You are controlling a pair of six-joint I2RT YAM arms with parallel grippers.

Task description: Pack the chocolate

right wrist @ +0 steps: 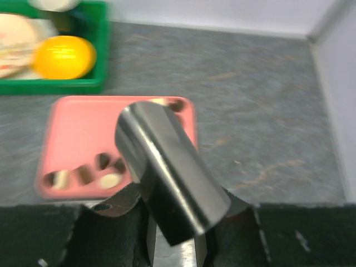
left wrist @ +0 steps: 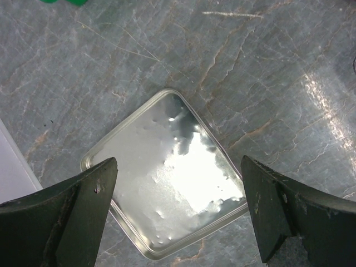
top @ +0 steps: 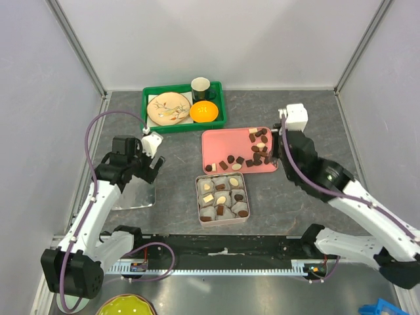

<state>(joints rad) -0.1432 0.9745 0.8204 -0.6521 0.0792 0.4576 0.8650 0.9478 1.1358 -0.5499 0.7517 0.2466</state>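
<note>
Chocolate pieces (top: 258, 147), dark brown and some cream, lie scattered on a pink tray (top: 220, 146); they also show in the right wrist view (right wrist: 103, 170). A square metal tin (top: 222, 197) in front of the tray holds grey paper cups, several with chocolate in them. My right gripper (top: 275, 148) is at the tray's right end and is shut on a pair of shiny metal tongs (right wrist: 167, 167) that points over the tray (right wrist: 78, 128). My left gripper (left wrist: 178, 214) is open and empty, hovering over the flat metal lid (left wrist: 167, 172) at the left (top: 136, 195).
A green crate (top: 149, 111) at the back holds a patterned plate (top: 168, 108), an orange bowl (top: 204, 111) and a dark cup (top: 200, 86). Walls close in the grey tabletop at left, right and back.
</note>
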